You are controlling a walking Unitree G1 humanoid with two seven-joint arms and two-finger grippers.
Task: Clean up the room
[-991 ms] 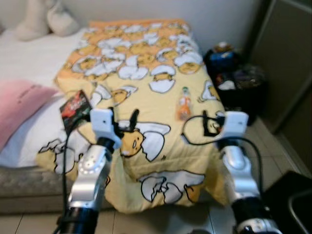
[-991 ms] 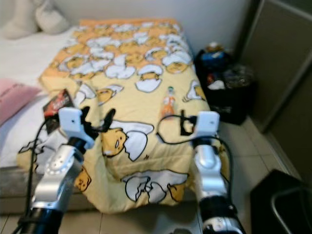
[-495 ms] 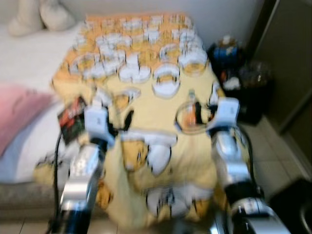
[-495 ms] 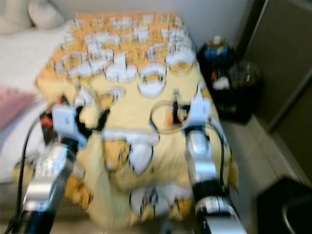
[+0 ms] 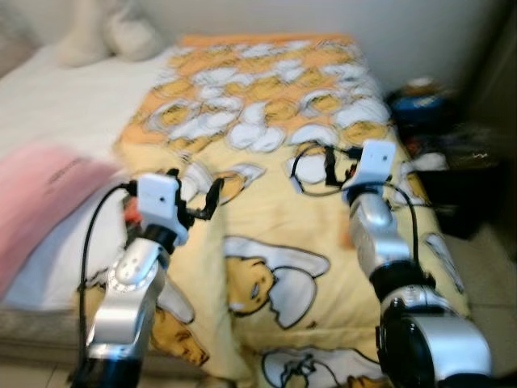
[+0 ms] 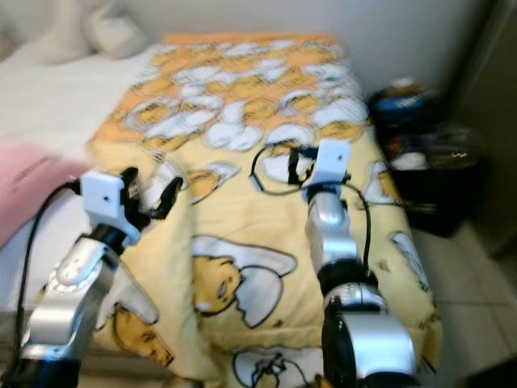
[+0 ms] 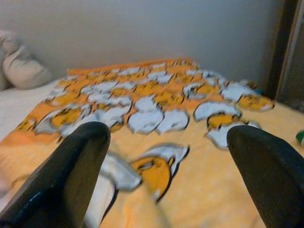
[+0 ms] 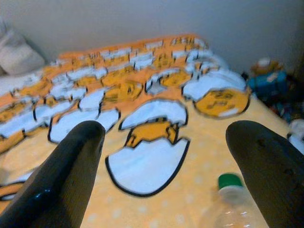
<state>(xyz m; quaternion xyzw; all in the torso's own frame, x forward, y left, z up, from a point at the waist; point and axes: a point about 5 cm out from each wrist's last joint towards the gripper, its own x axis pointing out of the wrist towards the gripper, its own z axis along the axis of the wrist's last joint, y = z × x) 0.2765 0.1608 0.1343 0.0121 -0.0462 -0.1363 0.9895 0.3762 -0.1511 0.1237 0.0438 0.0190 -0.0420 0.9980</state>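
Yellow egg-print blanket (image 5: 283, 210) covers the bed. Left gripper (image 7: 166, 161) is held above its near left part, fingers spread wide, nothing between them. Right gripper (image 8: 166, 156) is held over the blanket's right side, also spread and empty; a bottle (image 8: 235, 204) with a green cap lies on the blanket just ahead of it, nearer one finger. A pink pillow lies on the white sheet (image 5: 73, 105) to the left. Pillows (image 6: 89, 32) sit at the head. Dark bags (image 6: 420, 137), blurred, stand right of the bed. No writing legible.
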